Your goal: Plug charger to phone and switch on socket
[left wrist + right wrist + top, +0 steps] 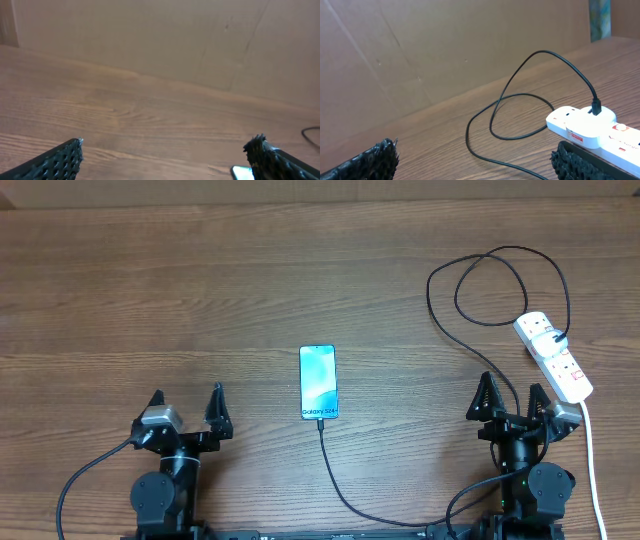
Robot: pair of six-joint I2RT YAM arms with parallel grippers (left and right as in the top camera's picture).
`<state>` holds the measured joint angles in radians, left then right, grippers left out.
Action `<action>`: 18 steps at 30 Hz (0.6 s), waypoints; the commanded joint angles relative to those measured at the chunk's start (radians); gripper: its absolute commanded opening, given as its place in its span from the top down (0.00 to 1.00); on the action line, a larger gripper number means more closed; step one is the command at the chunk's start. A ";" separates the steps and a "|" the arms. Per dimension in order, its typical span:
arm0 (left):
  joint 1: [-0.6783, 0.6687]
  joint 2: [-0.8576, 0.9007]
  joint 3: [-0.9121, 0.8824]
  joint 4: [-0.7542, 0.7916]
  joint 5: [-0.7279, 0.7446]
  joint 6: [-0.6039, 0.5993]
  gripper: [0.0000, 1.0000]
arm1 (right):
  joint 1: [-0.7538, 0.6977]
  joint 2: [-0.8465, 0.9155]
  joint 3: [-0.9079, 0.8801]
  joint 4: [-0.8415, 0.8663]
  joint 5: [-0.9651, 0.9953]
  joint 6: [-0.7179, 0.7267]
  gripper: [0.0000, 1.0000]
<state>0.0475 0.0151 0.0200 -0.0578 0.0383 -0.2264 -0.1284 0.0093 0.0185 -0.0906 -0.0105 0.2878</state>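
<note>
The phone (318, 382) lies flat at the table's middle, its light blue screen up. The black charger cable (340, 485) runs from the phone's near end, its tip at the port, down and right past the right arm, then loops (495, 285) at the back right to the socket. The socket (553, 356) is a white power strip at the right, with the cable's adapter in one of its outlets. My left gripper (186, 402) is open and empty, left of the phone; a corner of the phone (241, 173) shows by its right finger. My right gripper (511, 395) is open and empty, just left of the socket.
A thick white cord (592, 460) runs from the socket's near end to the table's front edge. A brown cardboard wall (445, 45) stands behind the table.
</note>
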 commanded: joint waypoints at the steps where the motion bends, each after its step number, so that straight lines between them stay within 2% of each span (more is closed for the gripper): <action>1: -0.003 -0.012 -0.016 0.010 0.015 0.086 0.00 | 0.008 -0.006 -0.011 0.006 0.010 0.000 0.00; 6: -0.003 -0.012 -0.016 -0.018 0.019 0.138 0.00 | 0.008 -0.006 -0.011 0.006 0.010 0.000 0.00; 18: 0.000 -0.011 -0.016 -0.016 0.017 0.134 0.01 | 0.008 -0.006 -0.011 0.006 0.010 0.000 0.00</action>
<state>0.0475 0.0151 0.0109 -0.0750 0.0456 -0.1188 -0.1284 0.0093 0.0185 -0.0902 -0.0105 0.2878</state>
